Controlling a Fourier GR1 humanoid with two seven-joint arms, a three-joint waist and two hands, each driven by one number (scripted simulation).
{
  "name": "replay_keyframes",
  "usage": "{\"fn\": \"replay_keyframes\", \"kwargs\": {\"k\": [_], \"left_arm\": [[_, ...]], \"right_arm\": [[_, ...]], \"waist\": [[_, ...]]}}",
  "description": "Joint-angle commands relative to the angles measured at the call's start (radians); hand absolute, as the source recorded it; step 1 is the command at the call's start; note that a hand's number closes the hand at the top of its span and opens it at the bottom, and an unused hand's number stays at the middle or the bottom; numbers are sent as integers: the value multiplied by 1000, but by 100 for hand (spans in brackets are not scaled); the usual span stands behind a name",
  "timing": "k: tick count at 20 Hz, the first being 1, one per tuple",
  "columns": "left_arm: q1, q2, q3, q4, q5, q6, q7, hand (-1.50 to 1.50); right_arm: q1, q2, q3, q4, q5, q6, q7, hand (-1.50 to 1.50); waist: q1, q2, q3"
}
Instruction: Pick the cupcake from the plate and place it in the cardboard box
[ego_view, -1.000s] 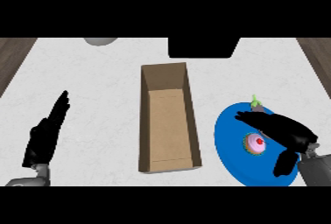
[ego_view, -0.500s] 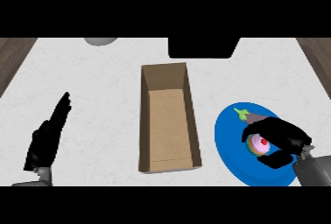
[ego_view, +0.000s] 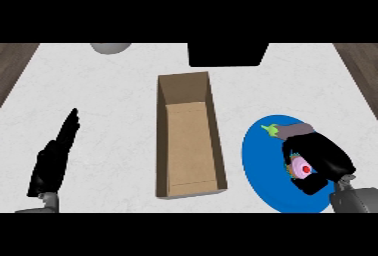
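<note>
Cupcake (ego_view: 301, 167), pink-topped with a red dot, sits on the blue plate (ego_view: 260, 165) at the right of the table (ego_view: 111, 100), and the right hand (ego_view: 319, 159) is curled round it from above, fingers on one side and thumb on the other, so only a patch of frosting shows between them. Whether it is lifted clear of the plate cannot be told from this steep angle. It is likely light and soft: the frosting would smear or dent under pressure, and the cake itself could crumble, so the better place to hold is low on the sides, around the wrapper, rather than on the top. It should be kept upright while it is carried. A small purple and green item (ego_view: 284, 131), perhaps an eggplant, lies at the far edge of the plate, just beyond the fingers, and may be brushed when the hand rises. The cardboard box (ego_view: 188, 135), long and open-topped, stands just left of the plate, and nothing can be seen inside it; its walls look low enough to clear easily. The left hand (ego_view: 53, 160) rests at the left edge with its fingers straight and together, holding nothing.
</note>
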Motion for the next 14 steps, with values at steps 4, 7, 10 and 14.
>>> {"fn": "replay_keyframes", "kwargs": {"k": [4,7,10,14], "left_arm": [[55,12,50,-14,8,29,12,0],[68,6,38,-27,10,21,0,0],[68,31,57,-33,29,-4,-11,0],[60,20,28,-46,18,-12,8,0]], "right_arm": [[262,162,-163,-80,100,-207,453,150],[376,262,-128,-252,169,-285,586,150],[511,324,-41,-434,294,-338,686,150],[657,365,135,-703,358,-334,832,150]], "waist": [[-119,-28,-3],[-91,-23,-5],[-66,-18,-5],[-39,-9,-3]]}}
